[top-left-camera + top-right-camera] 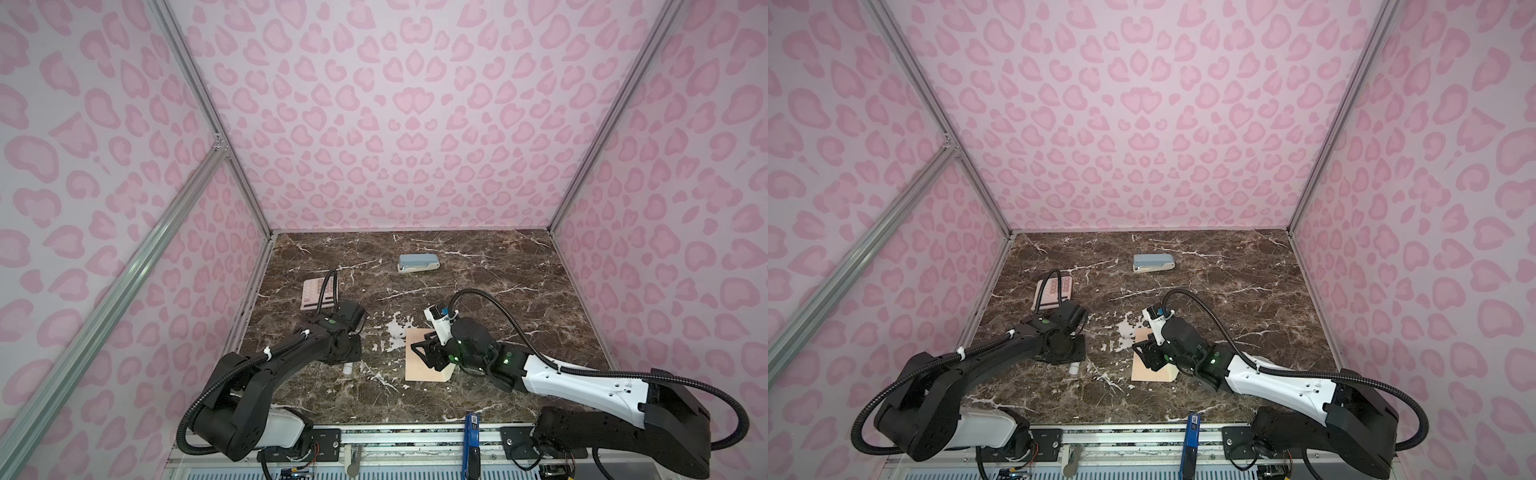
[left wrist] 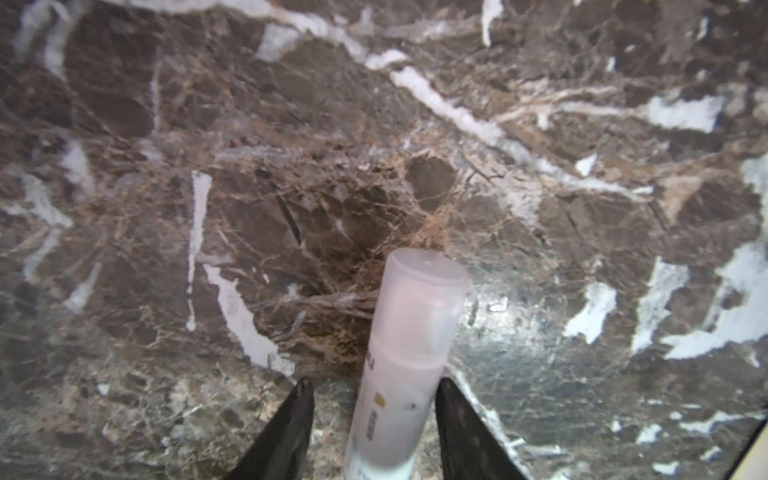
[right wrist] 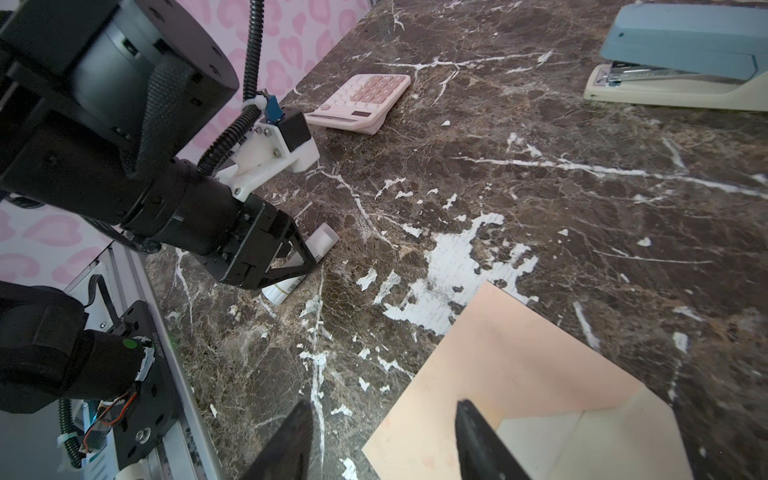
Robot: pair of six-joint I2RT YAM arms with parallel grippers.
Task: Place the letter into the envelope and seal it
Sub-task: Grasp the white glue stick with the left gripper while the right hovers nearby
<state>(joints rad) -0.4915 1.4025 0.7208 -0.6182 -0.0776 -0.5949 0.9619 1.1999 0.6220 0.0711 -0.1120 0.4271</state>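
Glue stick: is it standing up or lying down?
Lying down. The glue stick rests on its side on the table, cap on.

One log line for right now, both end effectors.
left end effector: open, straddling glue stick | right end effector: open over envelope | flap: open

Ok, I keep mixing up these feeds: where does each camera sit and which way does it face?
Top views: high over the front rail, facing down at the marble table and back wall; left arm and right arm show.
Left wrist: on the left arm, facing down; left hand straddles the glue stick.
Right wrist: on the right arm, facing across the table; right hand over the envelope, left arm, calculator, stapler beyond.
Shared: both wrist views show the glue stick.
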